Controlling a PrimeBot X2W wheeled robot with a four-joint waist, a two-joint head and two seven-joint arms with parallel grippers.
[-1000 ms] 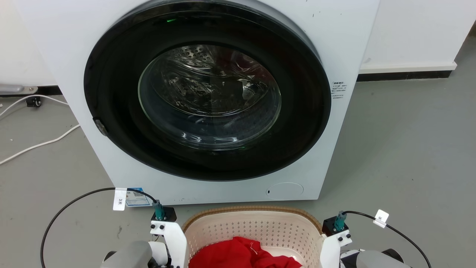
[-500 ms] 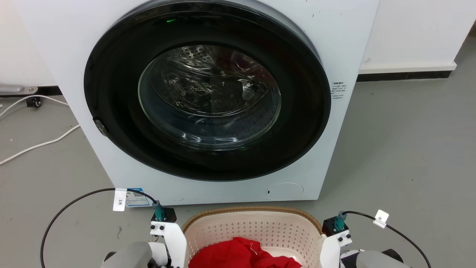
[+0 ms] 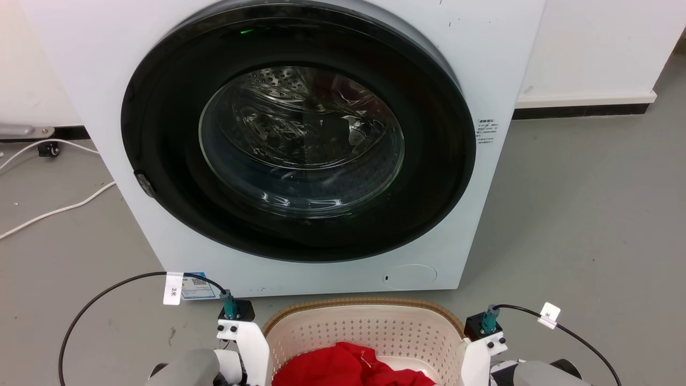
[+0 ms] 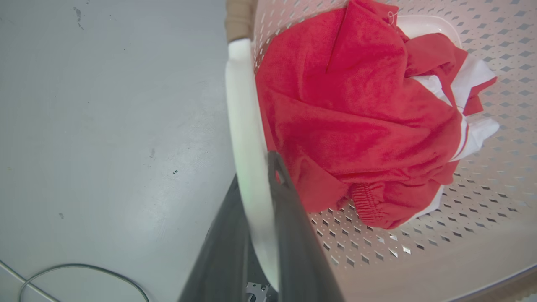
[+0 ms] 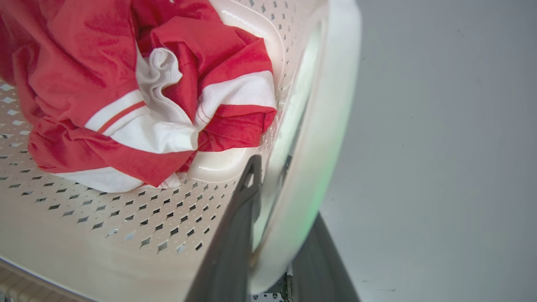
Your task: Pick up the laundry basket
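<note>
The laundry basket (image 3: 364,327), cream with perforated walls and a brown woven rim, sits at the bottom of the head view in front of the washing machine. Inside it lies a red and white garment (image 4: 356,105). In the left wrist view my left gripper (image 4: 254,176) is shut on the basket's white side handle (image 4: 243,105), one dark finger inside the wall and one outside. On the opposite side, my right gripper (image 5: 285,188) is shut the same way on the other white handle (image 5: 331,105). Both wrists flank the basket in the head view, their fingers hidden.
The white washing machine (image 3: 482,64) with its closed round dark door (image 3: 300,134) stands just beyond the basket. White cables (image 3: 53,209) lie on the grey floor at the left. Open floor (image 3: 589,214) stretches to the right, up to a white wall.
The whole head picture has shifted down by a few pixels, so the camera has moved slightly. Basket, garment and wrists keep their places relative to each other.
</note>
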